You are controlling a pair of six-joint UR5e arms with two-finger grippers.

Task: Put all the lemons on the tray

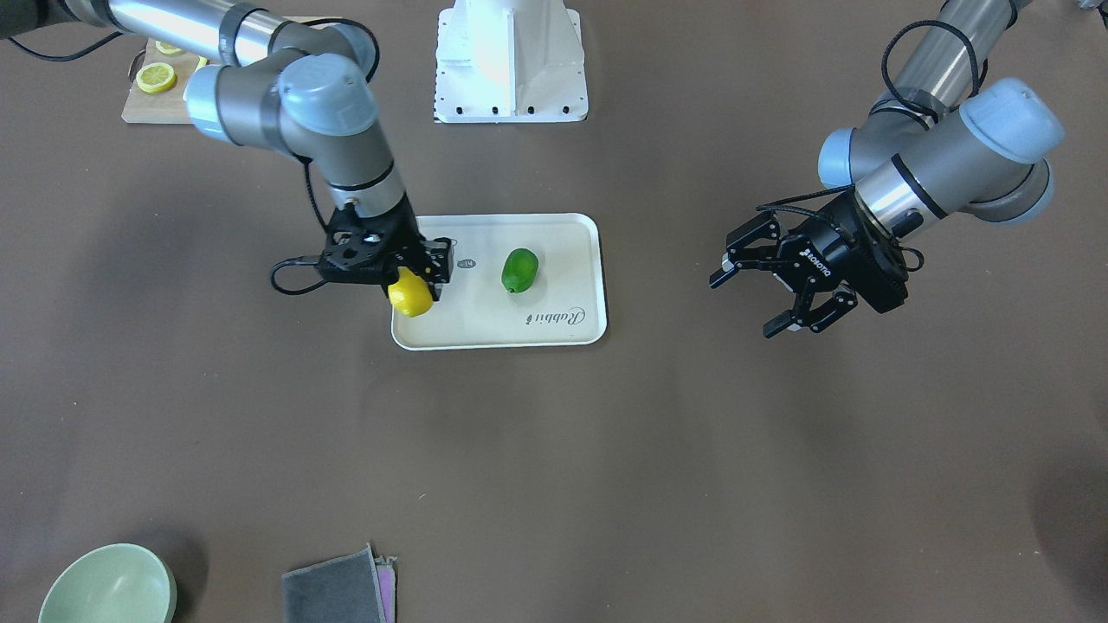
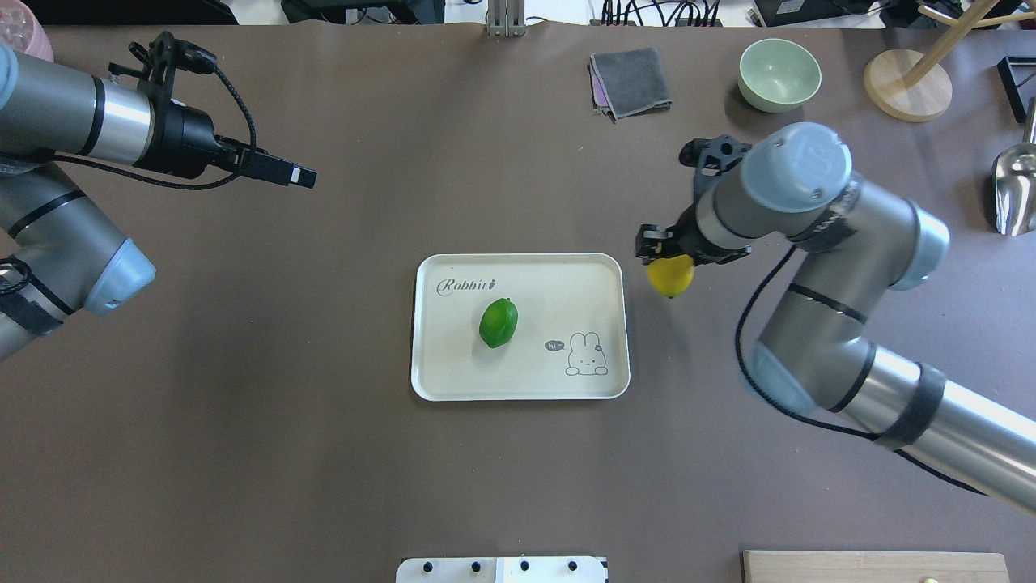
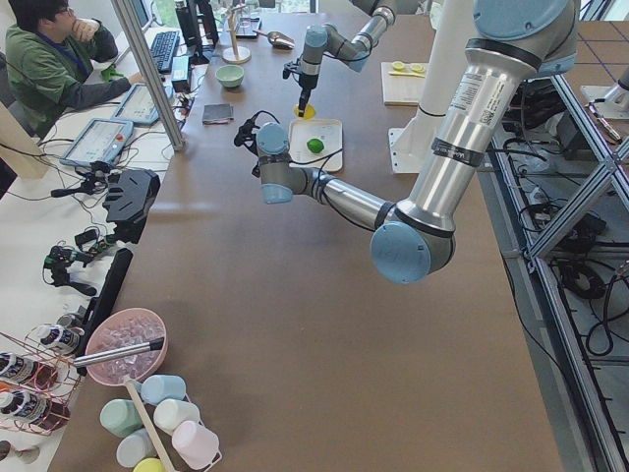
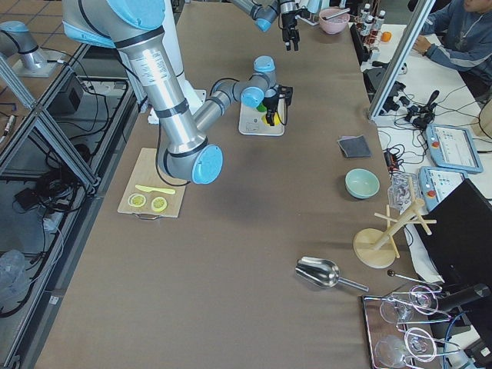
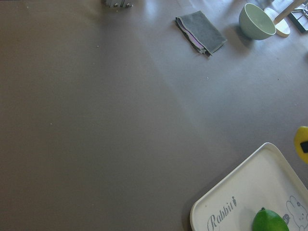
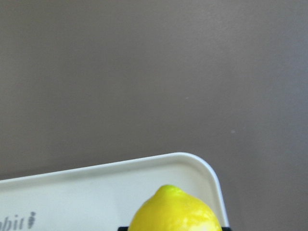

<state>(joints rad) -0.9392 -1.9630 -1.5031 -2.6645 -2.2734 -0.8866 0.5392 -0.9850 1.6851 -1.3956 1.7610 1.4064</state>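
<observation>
Right gripper point(image 1: 417, 279): pinched on the yellow lemon point(image 1: 410, 294), which hung just below the jaws at centre-left of the front-facing view.
Yellow lemon: at the bottom centre of the right wrist view, over a rounded corner of the tray point(image 1: 554, 251). In the overhead view it showed just outside the tray's upper-right corner. Whether it touched the tray could not be told.
Tray: lay at mid-frame in the overhead view, with "Rabbit" script and a rabbit drawing on it.
Green lemon point(image 1: 519, 270): lay on the tray near its middle, apart from the held fruit and to its right in the front-facing view.
Left gripper point(image 1: 749, 301): fingers spread, holding nothing, at the right of the front-facing view, well apart from the tray.
Cutting board point(image 1: 138, 108): upper left of the front-facing view, with lemon slices point(image 1: 157, 78) on it.
Bowl point(image 1: 108, 584): lower-left corner, with a folded cloth point(image 1: 338, 593) to its right.
</observation>
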